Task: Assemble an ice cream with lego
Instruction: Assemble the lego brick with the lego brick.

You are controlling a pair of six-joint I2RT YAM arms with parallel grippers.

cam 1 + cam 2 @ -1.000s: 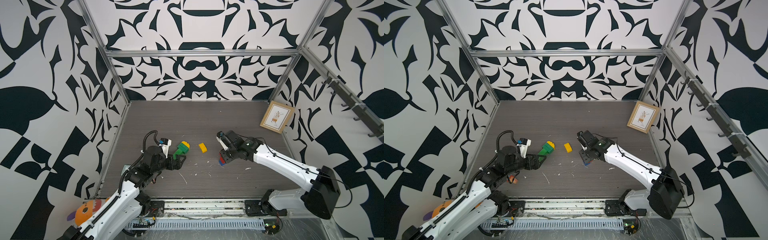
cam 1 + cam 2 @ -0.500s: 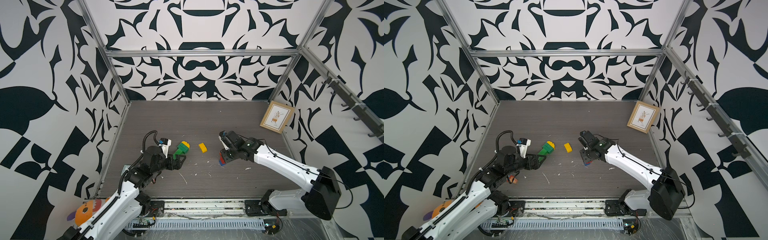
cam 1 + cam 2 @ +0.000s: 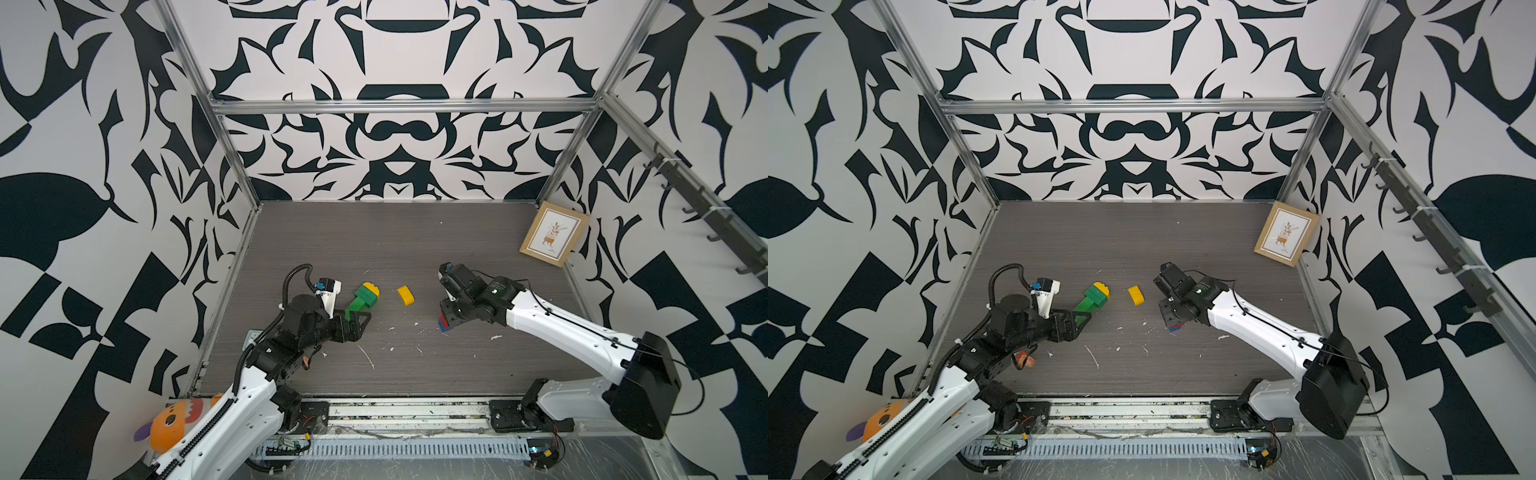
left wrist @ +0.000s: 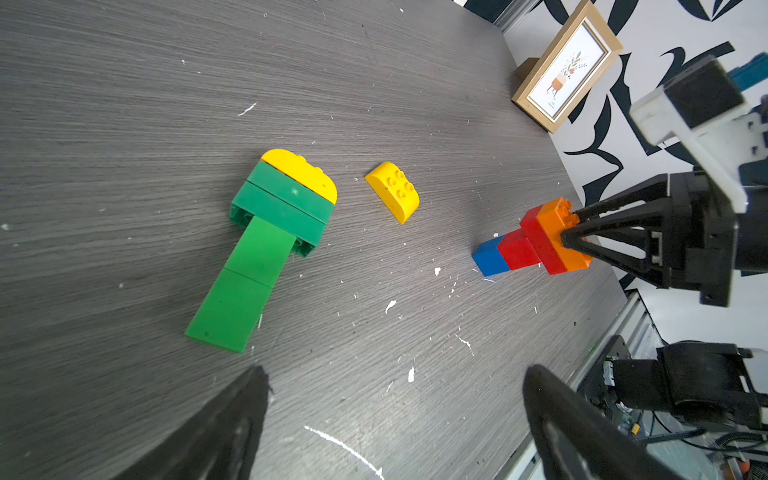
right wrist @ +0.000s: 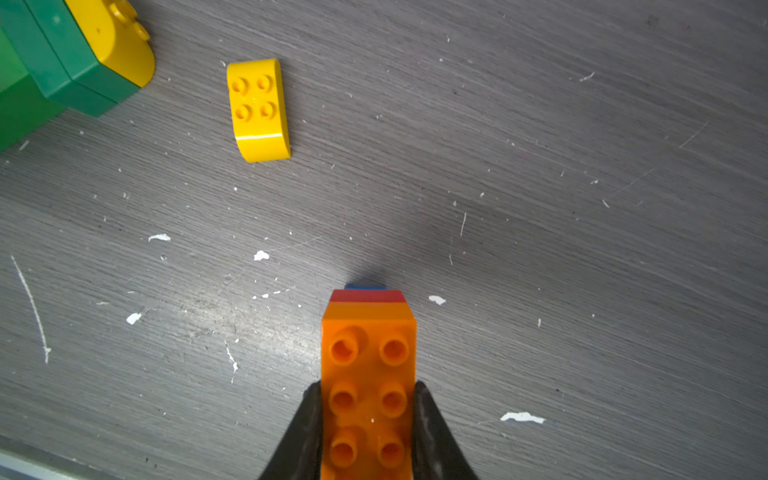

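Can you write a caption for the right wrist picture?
The right fingers pinch the orange brick; a yellow brick lies nearby.

Both top views hang high above the front rail (image 3: 415, 409) and look steeply down toward the back wall (image 3: 395, 145), taking in the whole table (image 3: 415, 232) with nearly equal framing. The left wrist camera sits low and near the tabletop, facing across it to the picture frame (image 4: 565, 66) and the right gripper (image 4: 565, 240). The right wrist camera looks almost straight down, very near the orange-topped stack (image 5: 368, 374). Both wrist views share the loose yellow brick (image 4: 392, 191) and green stack (image 4: 266, 232).
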